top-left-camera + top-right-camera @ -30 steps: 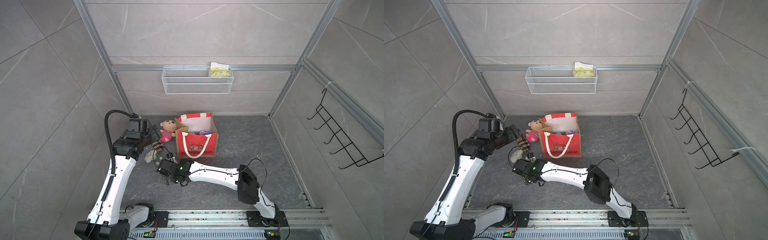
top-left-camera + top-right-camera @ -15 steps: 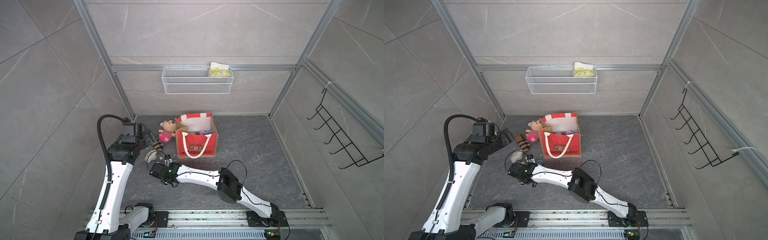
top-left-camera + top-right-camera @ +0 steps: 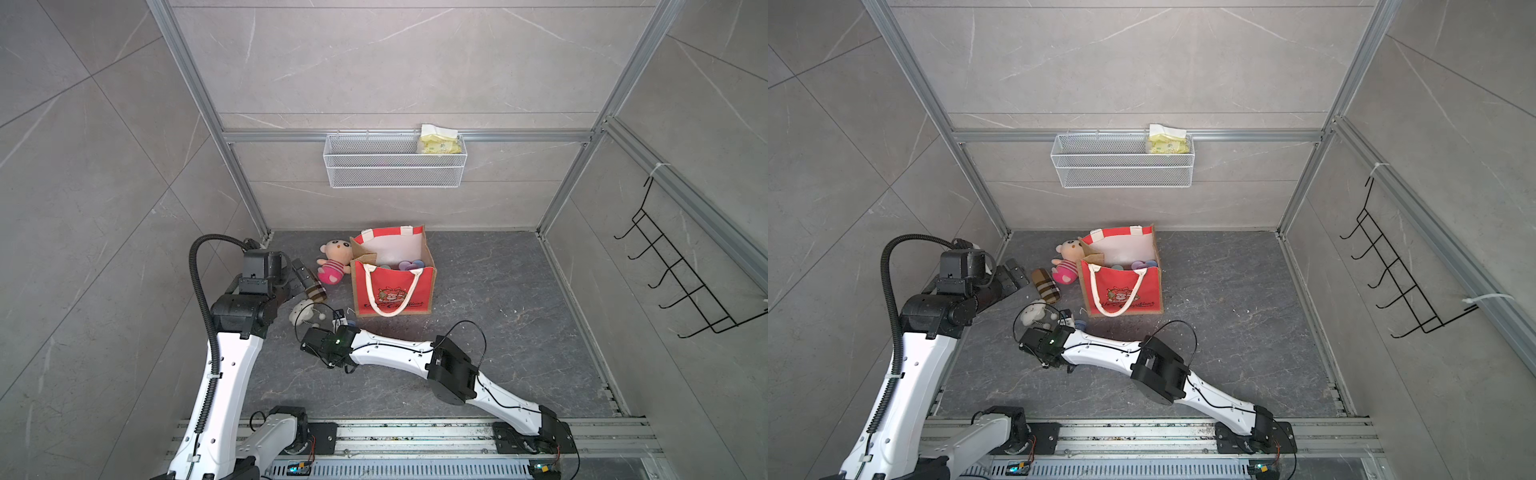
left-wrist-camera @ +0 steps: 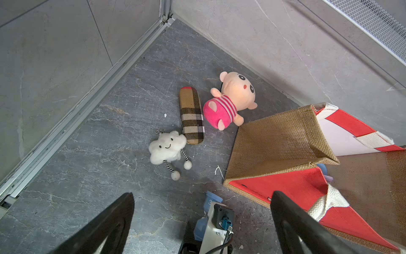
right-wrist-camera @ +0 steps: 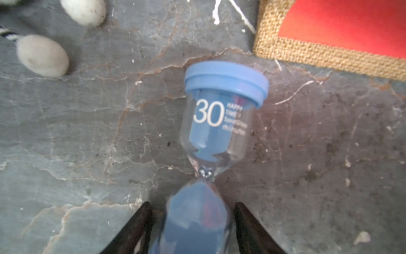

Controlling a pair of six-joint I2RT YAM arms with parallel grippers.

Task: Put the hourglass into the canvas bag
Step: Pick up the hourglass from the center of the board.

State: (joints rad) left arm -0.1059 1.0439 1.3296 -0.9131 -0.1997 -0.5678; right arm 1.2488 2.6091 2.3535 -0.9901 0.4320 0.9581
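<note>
Hourglass (image 5: pixel 216 114), frame centre: your right hand (image 5: pixel 192 205) straddled its lower bulb, contact unconfirmed; smooth, tapered glass risked slipping out on lifting.

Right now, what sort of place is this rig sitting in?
Probably a staged test booth, maybe a mock bathroom corner: grey tile panels in an aluminium frame, a white wire basket on the back wall, a black hook rack on a side wall, and a mounting rail along the front.
</note>
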